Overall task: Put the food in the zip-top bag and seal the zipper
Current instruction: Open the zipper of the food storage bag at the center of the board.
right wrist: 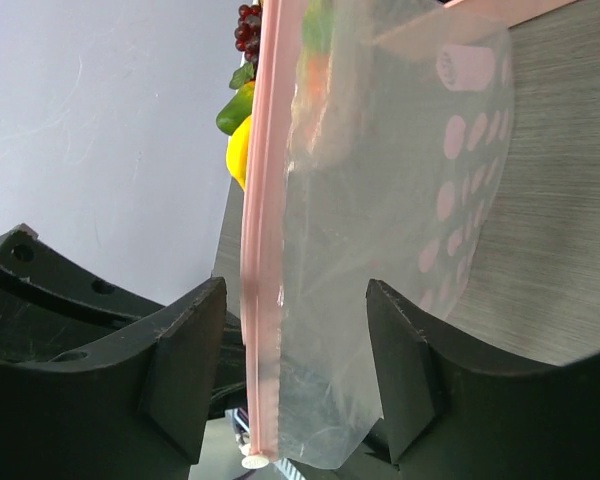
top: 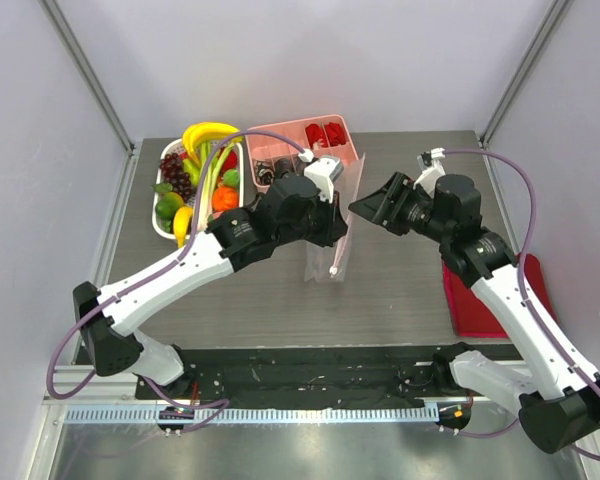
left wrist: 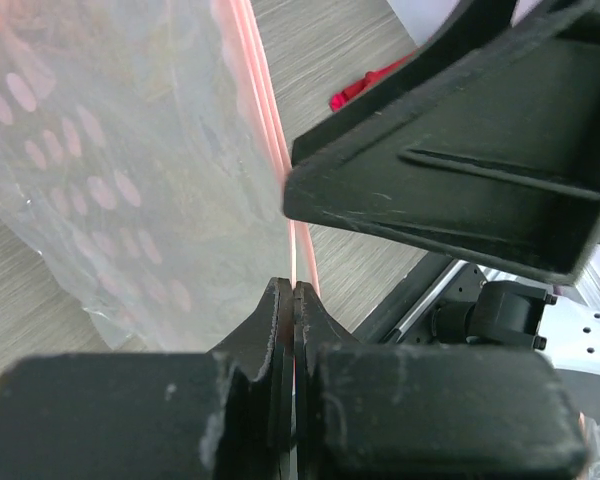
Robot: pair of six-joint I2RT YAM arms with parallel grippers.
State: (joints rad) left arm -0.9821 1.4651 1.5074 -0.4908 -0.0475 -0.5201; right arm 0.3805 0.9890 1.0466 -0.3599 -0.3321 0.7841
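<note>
Where the zip-top bag (top: 323, 262) stands: upright at mid-table, just in front of the pink tray (top: 356, 150).
Left gripper (left wrist: 293, 292): pinched together on the zipper (left wrist: 272, 130).
Right gripper (right wrist: 295, 320): spread wide, straddling the bag's pink edge, apparently not touching it.
Food (top: 225, 198): heaped in the white basket (top: 159, 230) at far left, well apart from the bag.

Grey wood-grain surface (top: 400, 290). Far left: a white basket (top: 160, 232) of toy produce (top: 208, 132). Far centre: a pink compartment tray (top: 358, 155). Right edge: a flat red tray (top: 465, 310). Mid-surface: the zip-top bag (top: 325, 250), upright — contact with the surface unclear.
</note>
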